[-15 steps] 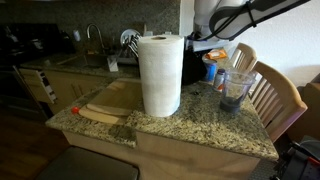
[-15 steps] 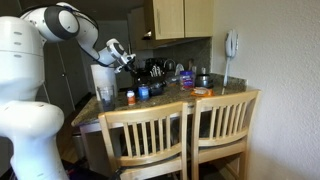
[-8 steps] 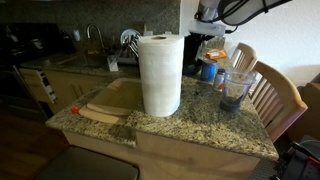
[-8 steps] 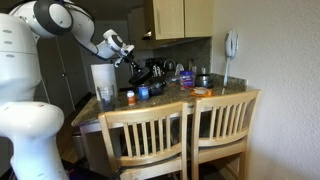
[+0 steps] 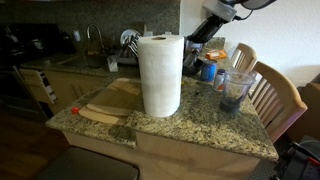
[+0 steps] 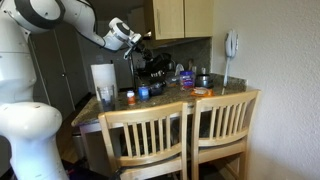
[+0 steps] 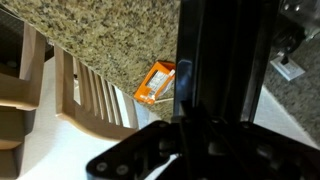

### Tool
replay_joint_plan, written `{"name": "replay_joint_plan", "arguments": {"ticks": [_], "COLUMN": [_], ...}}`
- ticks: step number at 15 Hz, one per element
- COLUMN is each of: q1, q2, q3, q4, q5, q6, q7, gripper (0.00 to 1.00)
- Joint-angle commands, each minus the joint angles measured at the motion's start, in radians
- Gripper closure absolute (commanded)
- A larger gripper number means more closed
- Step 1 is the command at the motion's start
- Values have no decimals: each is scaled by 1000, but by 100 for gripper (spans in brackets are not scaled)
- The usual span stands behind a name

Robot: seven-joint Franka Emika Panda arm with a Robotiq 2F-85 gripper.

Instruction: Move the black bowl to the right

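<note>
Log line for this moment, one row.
gripper: apparently shut on black bowl | bowl: held above granite counter | placement: not yet

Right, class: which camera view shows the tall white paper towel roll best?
An exterior view: the tall white paper towel roll stands large, central and unblocked. In an exterior view it looks small and distant. The wrist view misses it.
</note>
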Motion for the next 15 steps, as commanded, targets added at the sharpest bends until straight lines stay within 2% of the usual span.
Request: {"name": "replay_joint_plan", "arguments": {"ticks": [1, 3, 5, 10, 15], "q1": [-69, -96, -116, -103, -86], "q2": [-13, 5, 32, 140, 197], "q3": [-26, -43, -56, -73, -71], "q4": [-57, -77, -113, -143, -151], "q5": [-43, -44, -60, -218, -255], "q6": [49, 74, 154, 231, 297], "q7": [180, 269, 331, 579, 691], "gripper": [98, 98, 98, 98, 98]}}
